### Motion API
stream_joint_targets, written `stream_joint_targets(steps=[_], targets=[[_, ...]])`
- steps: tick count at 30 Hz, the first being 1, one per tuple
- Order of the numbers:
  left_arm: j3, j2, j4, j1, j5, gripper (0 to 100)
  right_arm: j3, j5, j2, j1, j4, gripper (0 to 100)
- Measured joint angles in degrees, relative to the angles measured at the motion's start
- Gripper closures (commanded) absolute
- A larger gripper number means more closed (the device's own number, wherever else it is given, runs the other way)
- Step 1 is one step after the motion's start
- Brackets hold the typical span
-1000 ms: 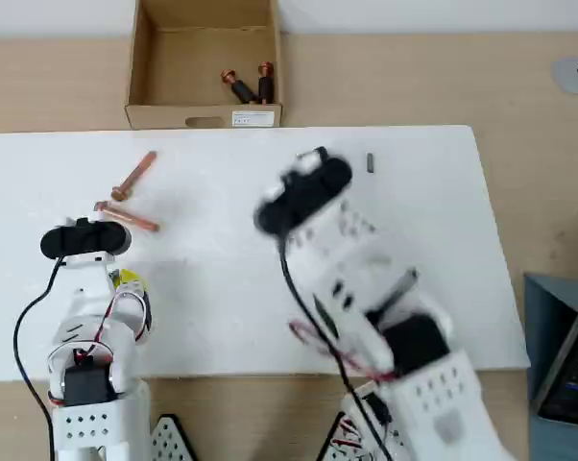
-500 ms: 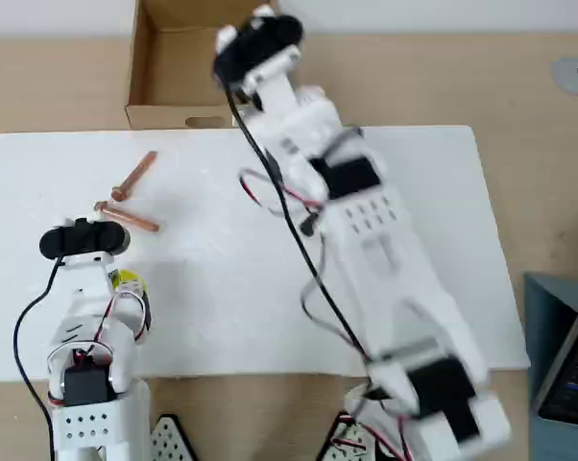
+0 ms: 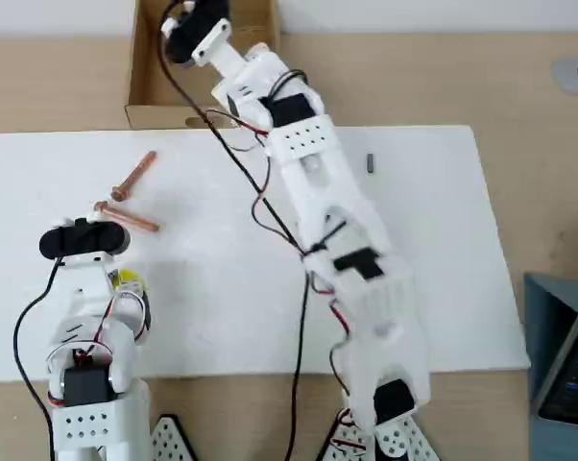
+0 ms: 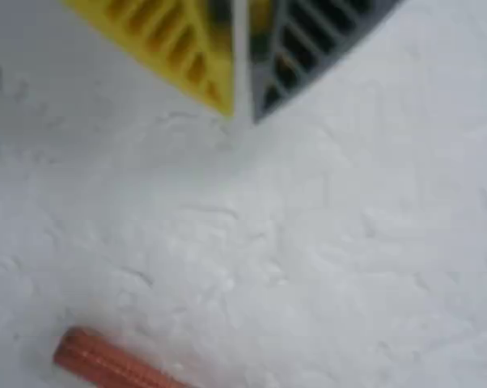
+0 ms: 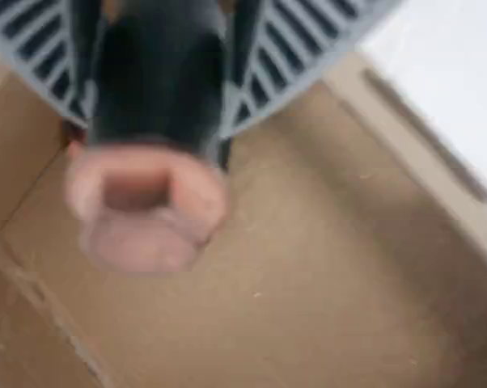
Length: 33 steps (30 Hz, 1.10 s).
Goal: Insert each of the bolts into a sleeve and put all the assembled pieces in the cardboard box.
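My right gripper (image 3: pixel 186 26) hangs over the cardboard box (image 3: pixel 153 72), its arm stretched across the white mat. In the right wrist view the right gripper (image 5: pixel 154 129) is shut on an assembled piece: a black sleeve (image 5: pixel 158 73) with a copper bolt head (image 5: pixel 146 206) sticking out, above the box floor (image 5: pixel 308 283). Two loose copper bolts (image 3: pixel 135 176) (image 3: pixel 126 216) lie on the mat at the left. My left gripper (image 3: pixel 83 238) rests shut just below them; its fingertips (image 4: pixel 242 113) meet with nothing between, and a bolt (image 4: pixel 106 364) lies close by. A small dark sleeve (image 3: pixel 371 162) lies right of the arm.
The white mat (image 3: pixel 443 288) covers most of the wooden table. A laptop corner (image 3: pixel 563 355) sits at the right edge, and a grey disc (image 3: pixel 577 75) at the far right back. The right arm hides part of the box's inside.
The right arm has swung from the middle of the mat out to the box, carrying the assembled piece over it. The left arm has stayed still.
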<state>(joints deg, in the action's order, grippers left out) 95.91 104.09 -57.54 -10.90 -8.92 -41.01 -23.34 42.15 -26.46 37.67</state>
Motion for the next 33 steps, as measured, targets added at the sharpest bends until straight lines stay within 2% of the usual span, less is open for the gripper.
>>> stream_joint_targets(steps=[6, 11, 14, 19, 33], targets=[[0.00, 0.00, 0.00, 0.00, 0.00, 98, -16.53, -8.44, 14.24, 0.00, 0.00, 98.8], [0.00, 0.00, 0.00, 0.00, 0.00, 98, -24.18, -11.78, 20.66, -1.41, 0.00, 98.5], [0.00, 0.00, 0.00, 0.00, 0.00, 98, -26.73, -12.48, 22.42, -2.37, 1.14, 96.3], [0.00, 0.00, 0.00, 0.00, 0.00, 98, -28.22, -12.57, 23.30, -3.16, 3.43, 83.9], [0.00, 0.00, 0.00, 0.00, 0.00, 98, -29.63, -12.57, 23.21, -3.25, 3.78, 83.5]])
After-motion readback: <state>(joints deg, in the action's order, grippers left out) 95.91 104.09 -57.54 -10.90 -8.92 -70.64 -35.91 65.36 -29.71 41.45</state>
